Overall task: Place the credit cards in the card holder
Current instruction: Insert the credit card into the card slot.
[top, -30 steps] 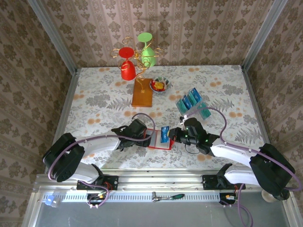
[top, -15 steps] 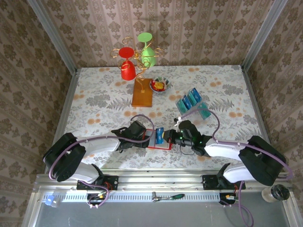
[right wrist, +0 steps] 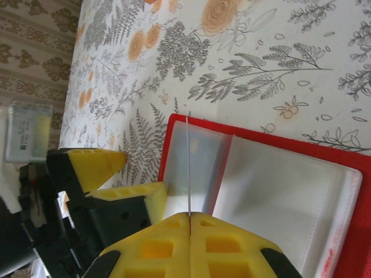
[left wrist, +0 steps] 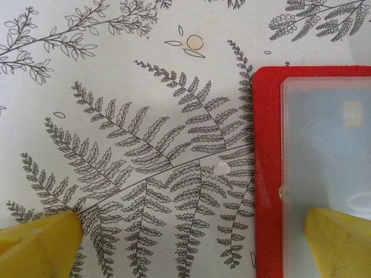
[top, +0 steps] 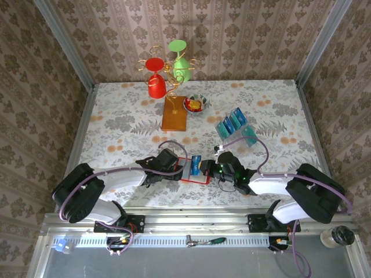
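**Card pinched edge-on over the open holder**

The right gripper point(right wrist: 190, 223) has its yellow fingers point(right wrist: 156, 243) clamped flat together on a thin teal-blue rectangular card point(top: 196, 164). In the right wrist view the card shows as a hairline edge running straight out from between the tips. Just beyond those tips lies the glossy red, flat, fold-open card holder point(right wrist: 362, 231), spread open with its clear plastic pockets point(left wrist: 324, 133) facing up. The card's free end reaches only to about the middle of the holder. Whether the edge has entered a pocket cannot be told.

Facing these tips, the left gripper point(left wrist: 194, 237) has its jaws spread wide and grasps nothing. One yellow fingertip point(left wrist: 339, 243) lies over the holder's clear pocket, and the other sits over the white fern-printed cloth point(left wrist: 145, 145) just beside the holder's red border. Whether the first tip presses on the pocket cannot be told.

Farther out, beyond the right gripper, more teal-blue cards point(top: 234, 120) stand in a clear plastic rack point(top: 240, 132), well apart from the holder. Beyond the left gripper sits an orange rectangular stand base point(top: 174, 116), with a red cup point(top: 155, 86) and a green cup point(top: 181, 69) held above it. A small bowl of coloured sweets point(top: 196, 104) sits just beside the base.
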`<state>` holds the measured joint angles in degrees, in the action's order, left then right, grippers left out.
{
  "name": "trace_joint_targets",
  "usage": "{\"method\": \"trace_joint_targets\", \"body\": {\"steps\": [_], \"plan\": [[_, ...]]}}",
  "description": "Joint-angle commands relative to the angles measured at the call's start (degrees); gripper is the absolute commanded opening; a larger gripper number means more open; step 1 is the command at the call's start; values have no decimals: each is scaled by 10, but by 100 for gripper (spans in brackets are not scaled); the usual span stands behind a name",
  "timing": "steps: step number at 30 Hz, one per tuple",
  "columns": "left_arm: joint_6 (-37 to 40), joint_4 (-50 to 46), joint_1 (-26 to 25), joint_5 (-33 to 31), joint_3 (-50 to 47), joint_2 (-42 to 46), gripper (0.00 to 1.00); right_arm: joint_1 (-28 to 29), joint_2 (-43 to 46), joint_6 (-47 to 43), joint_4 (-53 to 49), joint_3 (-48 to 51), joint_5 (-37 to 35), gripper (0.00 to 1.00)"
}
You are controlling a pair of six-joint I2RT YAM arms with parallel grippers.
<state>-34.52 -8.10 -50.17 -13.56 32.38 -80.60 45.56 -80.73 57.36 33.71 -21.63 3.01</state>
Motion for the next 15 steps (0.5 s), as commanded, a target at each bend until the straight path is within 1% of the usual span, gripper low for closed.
{"method": "trace_joint_targets", "body": {"steps": [1, 15], "plan": [[-26, -36, 0, -10, -23, 3, 100, 7, -16, 14, 30, 6, -32, 0], [-68, -48, -16, -27, -54, 27, 100, 14, -50, 40, 70, 11, -44, 0]]}}
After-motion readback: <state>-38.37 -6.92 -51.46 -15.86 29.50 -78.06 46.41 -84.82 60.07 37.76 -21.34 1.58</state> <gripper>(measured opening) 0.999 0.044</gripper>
